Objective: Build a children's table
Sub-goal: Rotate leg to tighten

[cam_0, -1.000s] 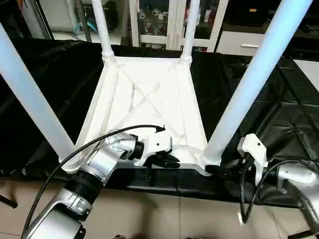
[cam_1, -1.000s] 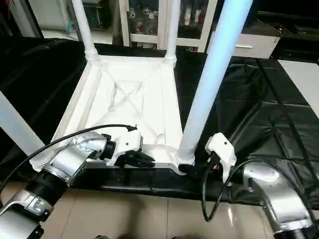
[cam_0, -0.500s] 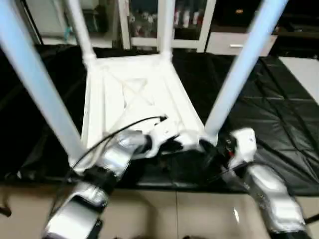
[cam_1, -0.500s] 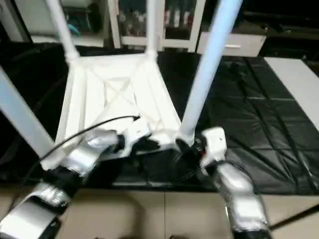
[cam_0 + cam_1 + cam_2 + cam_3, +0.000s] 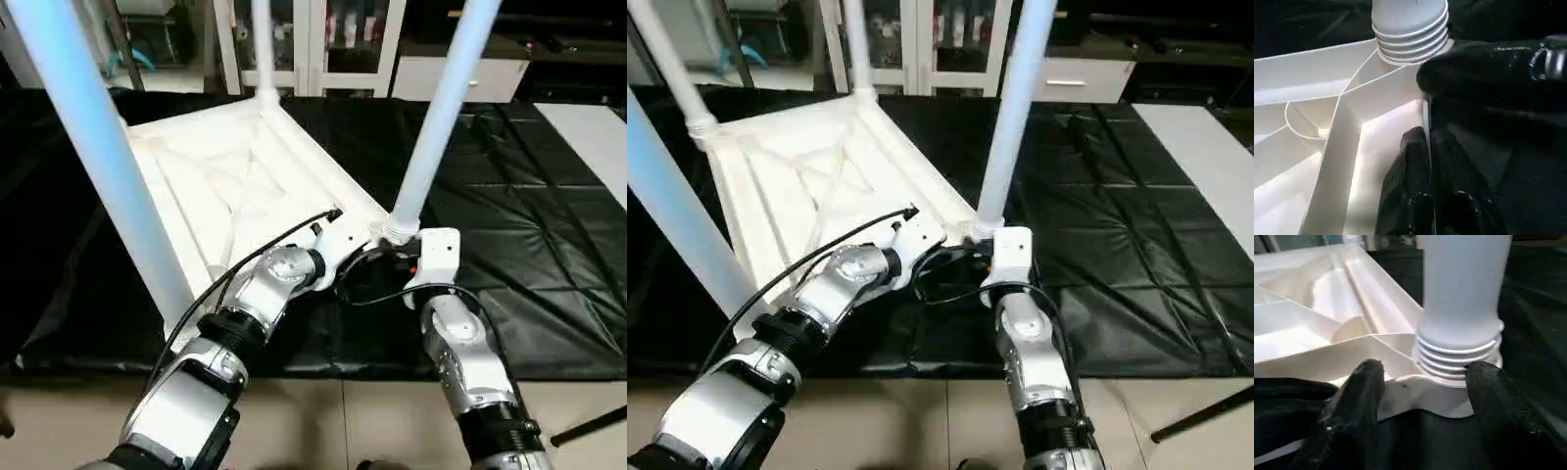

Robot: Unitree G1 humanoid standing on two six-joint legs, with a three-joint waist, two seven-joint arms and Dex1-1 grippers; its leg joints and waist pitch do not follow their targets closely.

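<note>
The children's table top [image 5: 225,186] lies upside down on a black cloth, X ribs up, with white legs standing in its corner sockets. One leg [image 5: 441,108] rises from the near right socket [image 5: 397,233], and both grippers meet at that corner. My left gripper [image 5: 1428,134] is shut on the thin raised rim just beside the socket. My right gripper [image 5: 1425,372] stands open with a finger [image 5: 1359,401] on each side of the socket and the leg's ribbed base [image 5: 1457,357]. Its black finger [image 5: 1488,73] also shows in the left wrist view.
The black cloth [image 5: 509,196] covers the low platform, whose front edge drops to a tiled floor [image 5: 333,421]. A thick near left leg [image 5: 98,147] stands close to my left arm. Glass cabinets [image 5: 343,29] line the back. A white surface [image 5: 598,127] sits at the far right.
The whole view has shifted. The table top now lies skewed to the cloth's front edge, its near right corner farther back. My right gripper has come in around that corner socket, its jaws a little narrower.
</note>
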